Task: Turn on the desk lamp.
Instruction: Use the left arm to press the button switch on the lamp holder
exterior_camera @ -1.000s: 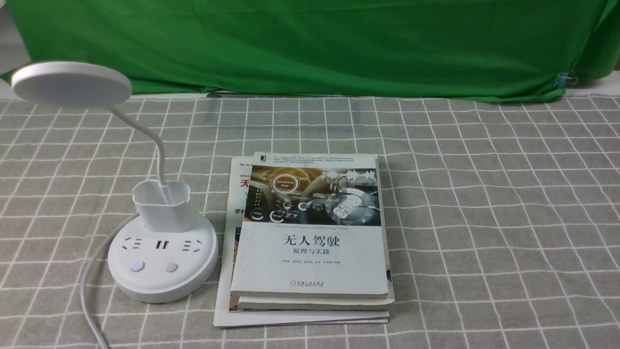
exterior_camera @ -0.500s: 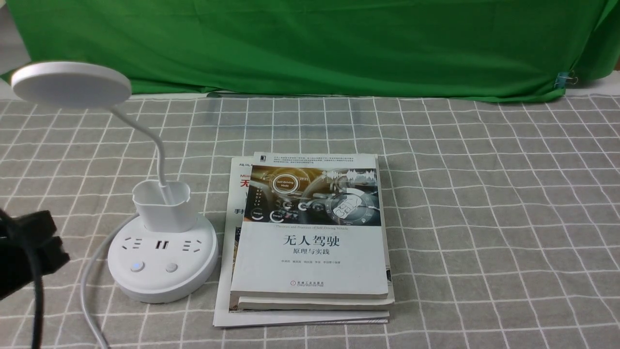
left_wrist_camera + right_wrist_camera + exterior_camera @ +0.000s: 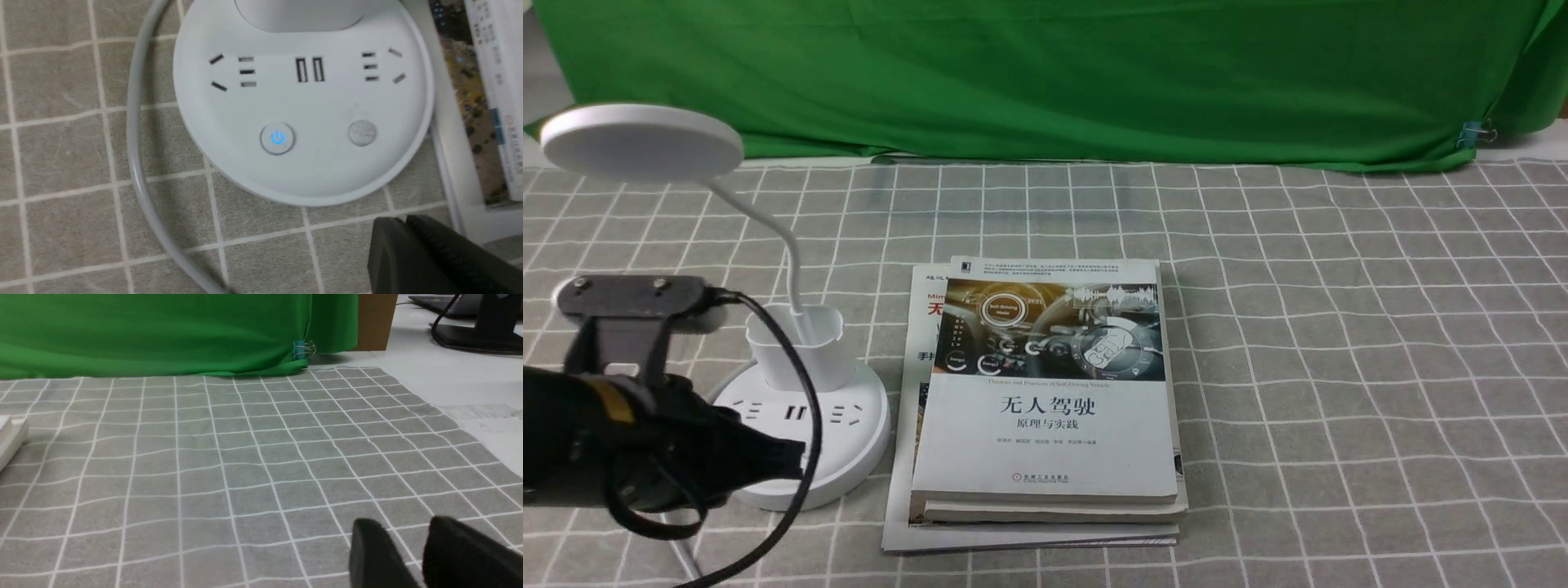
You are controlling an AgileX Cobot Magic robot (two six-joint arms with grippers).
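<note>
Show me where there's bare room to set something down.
The checked cloth shows bare right of the books, and between them and the green curtain. It's crowded on the left: the left arm covers part of the lamp base, and only a thin gap separates base from books.

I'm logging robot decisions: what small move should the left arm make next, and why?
Probably bring the left gripper, its fingers together, over the desk lamp's base buttons. The left wrist view shows the fingertips beside the base, touching neither button; which one works the lamp isn't clear.
</note>
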